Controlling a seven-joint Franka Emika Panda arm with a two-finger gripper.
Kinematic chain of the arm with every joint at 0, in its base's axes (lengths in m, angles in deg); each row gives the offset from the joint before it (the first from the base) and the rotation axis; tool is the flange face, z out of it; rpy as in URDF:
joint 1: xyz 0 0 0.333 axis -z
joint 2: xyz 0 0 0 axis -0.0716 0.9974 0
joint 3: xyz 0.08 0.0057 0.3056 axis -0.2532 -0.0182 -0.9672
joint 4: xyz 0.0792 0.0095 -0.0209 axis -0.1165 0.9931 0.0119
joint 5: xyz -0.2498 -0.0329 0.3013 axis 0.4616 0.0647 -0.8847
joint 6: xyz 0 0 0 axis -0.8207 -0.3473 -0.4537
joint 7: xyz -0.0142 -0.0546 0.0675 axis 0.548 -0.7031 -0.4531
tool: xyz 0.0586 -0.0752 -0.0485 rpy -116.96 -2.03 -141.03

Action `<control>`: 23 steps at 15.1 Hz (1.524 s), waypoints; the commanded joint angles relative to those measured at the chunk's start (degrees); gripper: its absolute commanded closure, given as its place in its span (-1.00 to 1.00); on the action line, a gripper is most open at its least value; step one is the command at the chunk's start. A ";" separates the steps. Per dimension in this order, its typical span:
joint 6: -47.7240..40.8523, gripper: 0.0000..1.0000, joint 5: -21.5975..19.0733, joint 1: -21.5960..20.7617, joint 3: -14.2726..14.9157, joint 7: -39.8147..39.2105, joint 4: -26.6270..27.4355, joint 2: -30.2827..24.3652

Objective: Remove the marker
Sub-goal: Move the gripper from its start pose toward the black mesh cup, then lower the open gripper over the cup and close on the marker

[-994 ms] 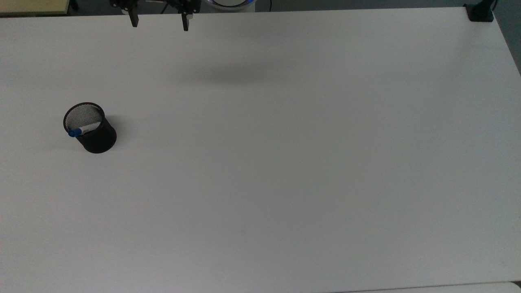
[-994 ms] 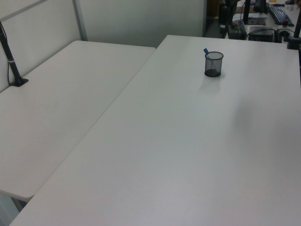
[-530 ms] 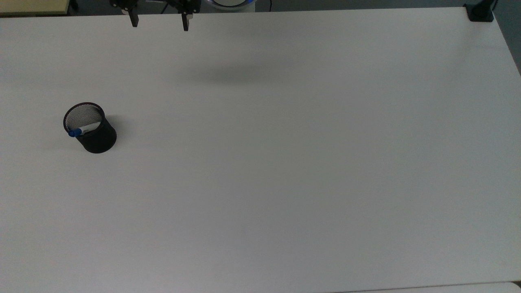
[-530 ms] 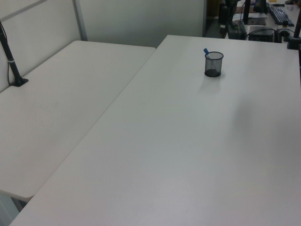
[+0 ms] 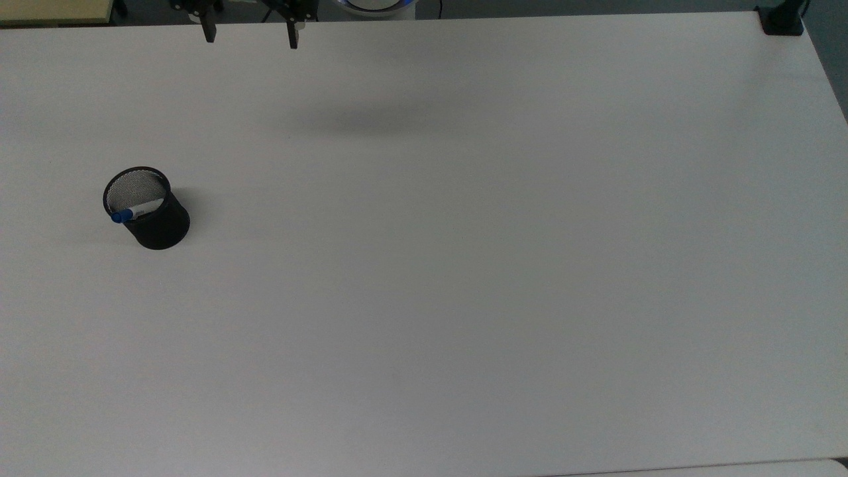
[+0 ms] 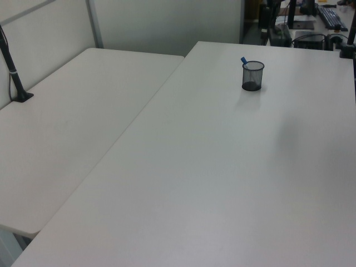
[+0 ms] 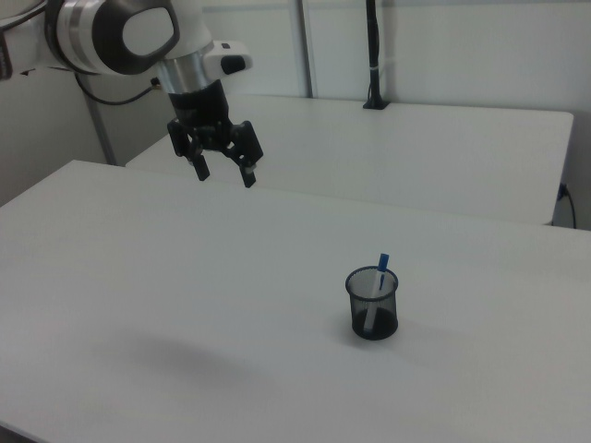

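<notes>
A black mesh cup (image 5: 151, 212) (image 6: 252, 75) (image 7: 372, 304) stands upright on the white table (image 5: 464, 265). The marker (image 5: 136, 212) (image 7: 378, 279) leans inside it, its blue cap (image 6: 243, 60) poking over the rim. My gripper (image 5: 251, 38) (image 7: 226, 174) hangs open and empty high above the table, at the top view's upper edge, far from the cup. In the right view it is up and to the left of the cup.
A second white table (image 6: 72, 122) adjoins this one on the left view's left. A black clamp post (image 5: 782, 20) sits at the top view's upper right corner. The arm's base (image 5: 374, 6) is at the top view's upper edge.
The gripper has shifted slightly toward the top view's left and upper edge. The cup and marker have not moved.
</notes>
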 commanded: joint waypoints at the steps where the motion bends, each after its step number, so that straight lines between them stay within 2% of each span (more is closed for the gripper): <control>1: 1.36 -1.00 0.58 3.89 0.83 -11.29 1.12 -0.80; 3: 2.15 -1.00 0.67 6.96 0.83 -17.28 1.20 0.43; 5: 5.48 -1.00 2.68 9.51 1.01 -19.85 1.29 2.18; 9: 17.94 -1.00 2.43 12.51 2.59 -19.33 2.34 7.45; 11: 23.75 -1.00 1.99 12.60 3.29 -19.24 3.31 10.35; 13: 32.17 -1.00 1.90 12.78 3.38 -14.44 3.84 14.13; 17: 39.50 -1.00 0.84 12.52 3.38 -11.68 3.75 19.23; 21: 45.57 -0.72 0.05 11.90 3.30 -6.60 3.40 23.02; 23: 45.75 -0.23 -0.47 11.11 3.30 -5.09 3.23 23.90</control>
